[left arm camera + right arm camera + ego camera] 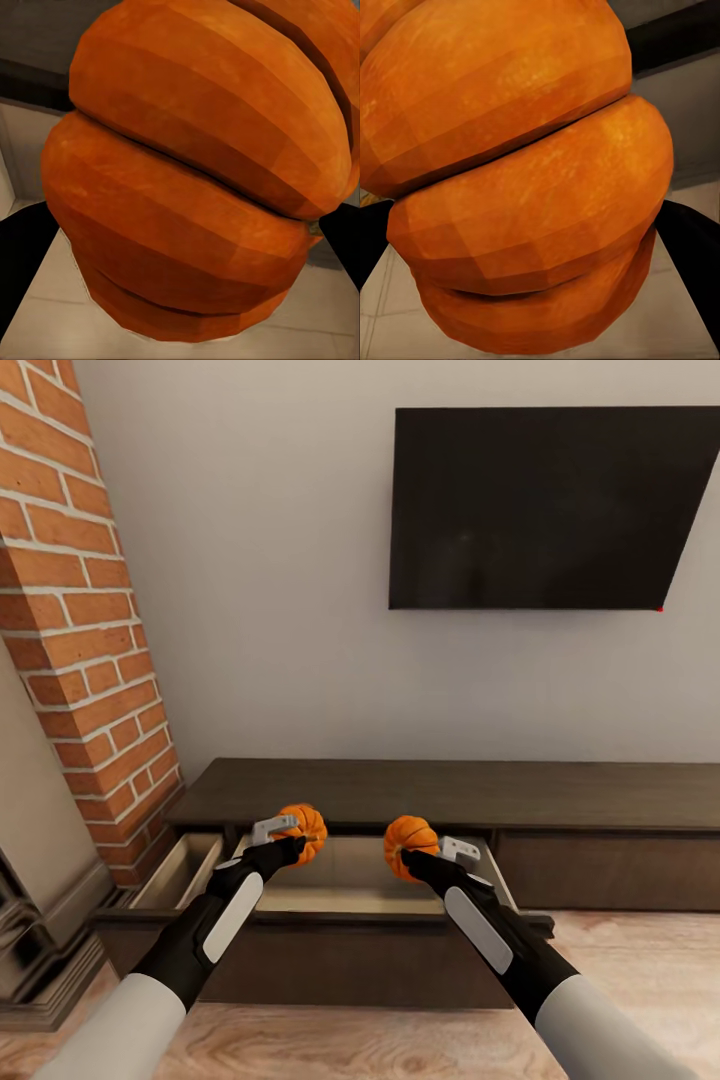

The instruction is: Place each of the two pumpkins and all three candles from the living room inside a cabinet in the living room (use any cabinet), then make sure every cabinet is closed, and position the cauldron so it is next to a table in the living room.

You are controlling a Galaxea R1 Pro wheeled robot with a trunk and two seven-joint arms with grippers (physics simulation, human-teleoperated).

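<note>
brick wall (90, 660): runs down the head view at about 9 o'clock, ends by the cabinet's left end.

cabinet (450, 792): long, low, dark brown, sits against the pale wall across the middle. Its left drawer (350, 935) is pulled out toward the robot, pale wood inside. The right drawer front looks closed.

left gripper (283, 838): clamped on the left pumpkin (303, 832), up over the open drawer, roughly 10 o'clock from the drawer's middle. In the left wrist view that pumpkin (195, 180) is right up against the lens with pale drawer wood behind it, so I can't really make out the fingertips there.

right gripper (428, 855): clamped on the right pumpkin (410, 843), also over the open drawer, around 2 o'clock from its middle. Right wrist view, same deal: ribbed orange (517, 180) up close, pale wood beyond.

pumpkins: near each other, not touching, both held off the drawer floor.

TV (545, 510): dark screen on the wall, 1 o'clock above the cabinet.

floor (330, 1040): light wood, at 6 o'clock.
</note>
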